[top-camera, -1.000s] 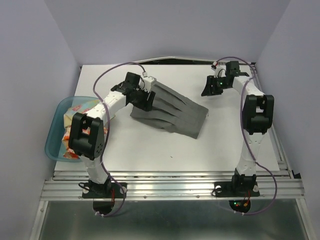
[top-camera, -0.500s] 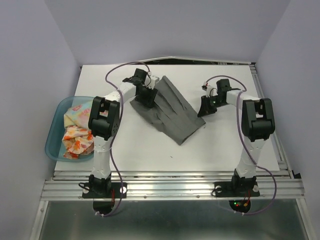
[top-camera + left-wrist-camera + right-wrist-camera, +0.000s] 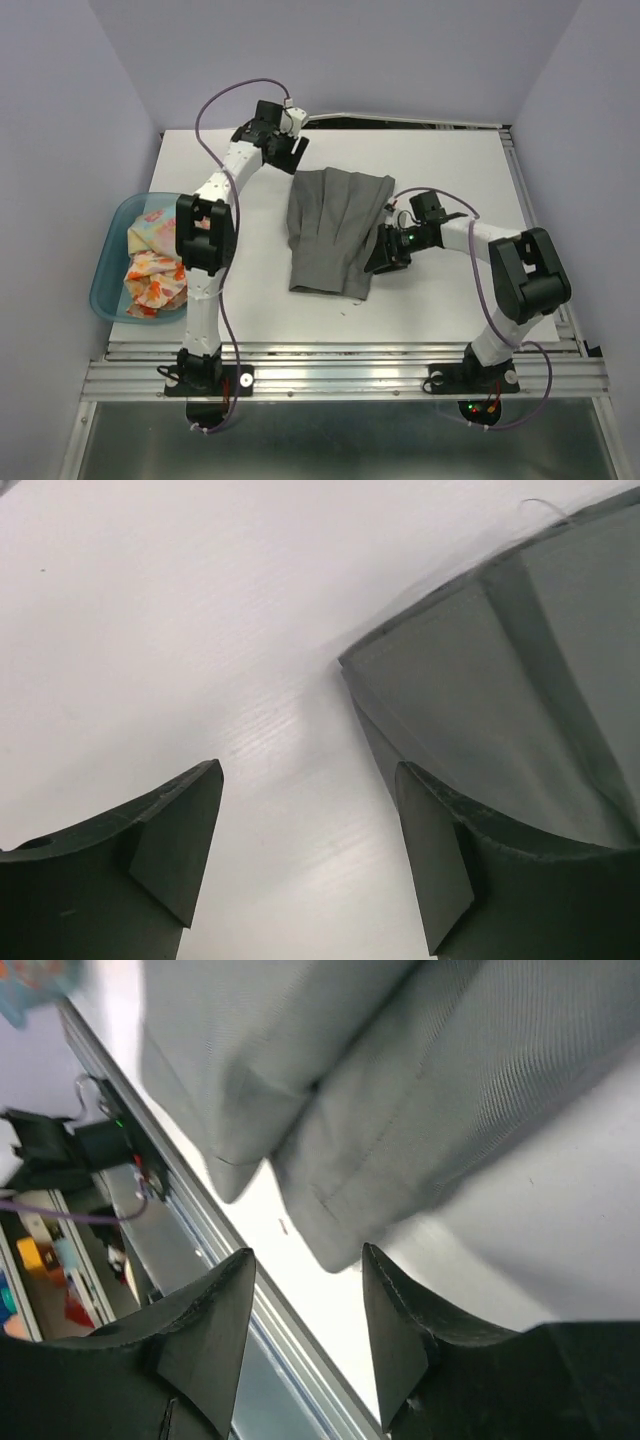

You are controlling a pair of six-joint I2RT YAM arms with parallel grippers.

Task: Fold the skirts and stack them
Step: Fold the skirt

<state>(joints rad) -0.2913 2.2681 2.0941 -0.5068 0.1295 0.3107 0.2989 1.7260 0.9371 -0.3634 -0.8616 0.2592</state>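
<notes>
Top external shows the dark grey skirt (image 3: 335, 235) lying flat, left gripper (image 3: 291, 155) and right gripper (image 3: 380, 258) both spread, empty.

A white desk (image 3: 250, 290) is shown from above, enclosed by pale lilac walls (image 3: 60, 100). One plain dark grey skirt (image 3: 330, 235) is spread flat near the middle of the desk, its long pleats running from the far side toward the near side. A translucent blue basin (image 3: 103, 285) is placed at the left edge, well apart from the skirt; whether it rests fully on the desk cannot be told. A metal rail (image 3: 340, 375) is fixed along the near edge.
</notes>
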